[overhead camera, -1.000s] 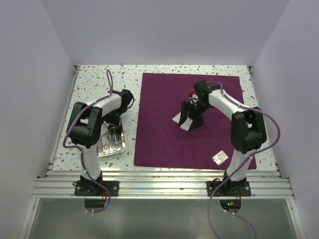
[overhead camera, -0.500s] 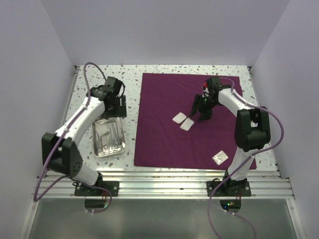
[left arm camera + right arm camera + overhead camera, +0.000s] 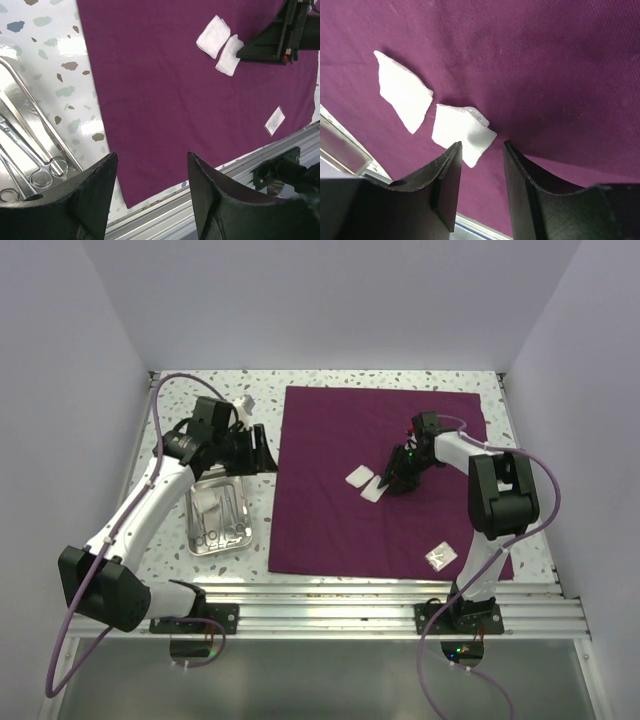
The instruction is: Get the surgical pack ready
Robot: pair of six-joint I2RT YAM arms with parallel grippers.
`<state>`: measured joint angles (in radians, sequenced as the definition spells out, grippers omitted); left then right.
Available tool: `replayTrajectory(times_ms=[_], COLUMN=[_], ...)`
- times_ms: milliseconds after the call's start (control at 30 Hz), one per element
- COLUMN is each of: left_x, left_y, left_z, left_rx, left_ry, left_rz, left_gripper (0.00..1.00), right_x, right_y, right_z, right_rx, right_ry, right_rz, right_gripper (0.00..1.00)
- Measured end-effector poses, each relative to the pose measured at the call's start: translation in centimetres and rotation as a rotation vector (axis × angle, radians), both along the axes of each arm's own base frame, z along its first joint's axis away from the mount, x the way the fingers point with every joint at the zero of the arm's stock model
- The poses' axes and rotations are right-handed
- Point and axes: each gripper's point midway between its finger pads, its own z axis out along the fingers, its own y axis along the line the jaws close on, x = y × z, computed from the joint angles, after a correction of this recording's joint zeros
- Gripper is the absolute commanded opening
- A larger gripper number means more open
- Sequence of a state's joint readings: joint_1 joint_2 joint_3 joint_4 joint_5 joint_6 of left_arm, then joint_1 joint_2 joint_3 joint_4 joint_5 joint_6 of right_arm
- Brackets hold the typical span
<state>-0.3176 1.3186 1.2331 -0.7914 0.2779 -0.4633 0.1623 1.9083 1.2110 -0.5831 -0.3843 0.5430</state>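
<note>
Two gauze squares (image 3: pixel 464 134) laid on cloth (image 3: pixel 330 530); right gripper (image 3: pixel 481 150) held parted astride one corner; left gripper (image 3: pixel 152 160) parted, empty, by cloth's left edge.

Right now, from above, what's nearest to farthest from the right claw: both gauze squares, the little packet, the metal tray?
1. Right-hand gauze square, just beside the right claw.
2. Left-hand gauze square, next to it.
3. Little packet, by the cloth's near-right corner.
4. Metal tray, off the cloth, far left.

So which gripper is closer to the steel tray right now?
Left. The left gripper hovers by the steel tray's far right corner, near the maroon cloth's edge. The right gripper is out over the cloth, at the gauze squares.
</note>
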Motion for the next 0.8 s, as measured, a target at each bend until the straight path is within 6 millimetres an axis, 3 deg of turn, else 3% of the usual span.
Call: replayTrajectory(times_ms=[267,500,667,800], left_x=[-0.1,-0.1,0.0,0.0], left_y=[-0.6,-0.8,-0.9,-1.0], left_z=[-0.1,-0.4,-0.7,-0.9], left_rx=[-0.025,-0.028,-0.033,-0.033], left_ry=[0.015,0.028,0.038,0.043], left_rz=[-0.023,-0.028,-0.034,-0.036], left_gripper=[0.61,0.61,0.61,0.61], right_x=[0.9,1.2,1.4,1.5], right_y=[0.7,0.8,0.9,0.8], right_z=[-0.1,-0.2,-0.2,-0.2], right_rx=[0.040,0.046,0.050,0.051], right_ry=[-0.016,-0.015,-0.019,-0.018], right_rz=[-0.040,-0.054,-0.066,-0.070], right_gripper=[0.31,0.28,0.10,0.02])
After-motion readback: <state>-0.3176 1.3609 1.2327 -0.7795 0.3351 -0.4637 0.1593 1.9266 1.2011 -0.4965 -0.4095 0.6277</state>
